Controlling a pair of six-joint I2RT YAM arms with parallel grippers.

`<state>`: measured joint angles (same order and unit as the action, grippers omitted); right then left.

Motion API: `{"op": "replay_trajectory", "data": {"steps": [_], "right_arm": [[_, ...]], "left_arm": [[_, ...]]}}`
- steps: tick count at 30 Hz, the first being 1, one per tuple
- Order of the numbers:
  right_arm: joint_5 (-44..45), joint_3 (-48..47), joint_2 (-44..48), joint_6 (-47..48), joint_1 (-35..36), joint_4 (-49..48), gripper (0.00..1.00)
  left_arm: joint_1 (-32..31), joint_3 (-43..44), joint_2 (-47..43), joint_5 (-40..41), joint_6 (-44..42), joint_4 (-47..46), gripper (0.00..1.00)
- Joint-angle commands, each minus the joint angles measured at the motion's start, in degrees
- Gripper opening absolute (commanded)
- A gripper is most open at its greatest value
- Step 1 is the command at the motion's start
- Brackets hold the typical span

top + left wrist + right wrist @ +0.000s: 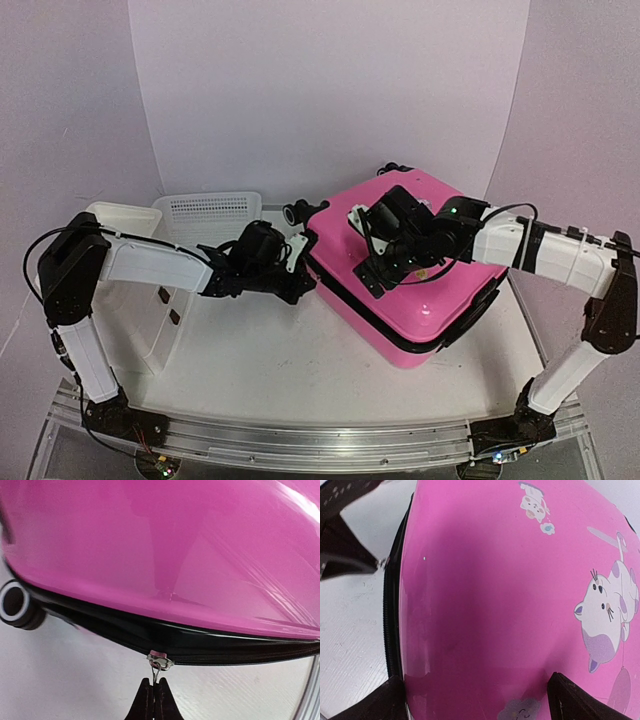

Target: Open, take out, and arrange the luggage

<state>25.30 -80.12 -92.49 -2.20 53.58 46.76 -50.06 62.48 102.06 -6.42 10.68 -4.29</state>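
The left tool (153,684) is clenched on the thin metal zipper pull (159,661), which hangs from the black zipper (225,652) along the luggage's (415,265) left side. The right tool (475,677) is released, its fingers spread wide over the glossy pink lid and grasping nothing; whether they touch the shell cannot be told.

The luggage lies flat on the white desk (250,350), closed. To its left, behind the left arm, stand a white mesh basket (212,205) and a white bin (125,215), both apart from it.

The left wrist view shows the pinched pull and a black wheel (15,605) at the corner. Only the right wrist view shows the cat sticker (605,620) on the lid.
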Motion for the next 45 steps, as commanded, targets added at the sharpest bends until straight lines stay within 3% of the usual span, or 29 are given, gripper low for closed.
{"op": "replay_trajectory", "data": {"steps": [1, 7, 11, 15, 21, 26, 36, 45], "right_arm": [[2.3, 11.5, 0.6, -0.5, -6.2, 13.9, 0.98], [-2.9, 15.4, 5.9, -1.2, -6.2, 13.7, 0.97], [-5.4, 16.6, 7.9, -3.3, -6.2, 13.6, 0.97], [-8.3, 16.0, 10.6, -5.5, -6.3, 14.6, 0.97], [-9.9, 11.4, 13.7, -16.1, -6.1, 23.6, 0.98], [-16.1, 11.4, 21.1, -27.3, -7.0, 25.3, 0.98], [-14.2, 16.1, 24.2, -28.4, -13.5, 26.5, 0.98], [-13.0, 12.1, 19.6, -16.7, -28.8, 26.6, 0.98]], "left_arm": [[10.0, 3.6, -2.4, 8.5, -5.4, 2.5, 0.00], [17.1, 16.9, 8.6, 13.1, -10.0, 3.9, 0.00], [20.1, 24.8, 14.7, 8.4, -8.5, 3.9, 0.00], [19.4, 24.0, 14.4, 1.0, -5.3, 3.6, 0.00], [13.6, 16.0, 10.7, -1.7, -3.0, 2.1, 0.00], [10.7, 10.4, 8.4, -3.5, 2.5, 0.9, 0.00], [1.0, 5.3, 3.0, -2.1, 7.5, -0.1, 0.00], [-10.7, 4.2, 0.6, 1.8, 9.3, 0.0, 0.00]]}}
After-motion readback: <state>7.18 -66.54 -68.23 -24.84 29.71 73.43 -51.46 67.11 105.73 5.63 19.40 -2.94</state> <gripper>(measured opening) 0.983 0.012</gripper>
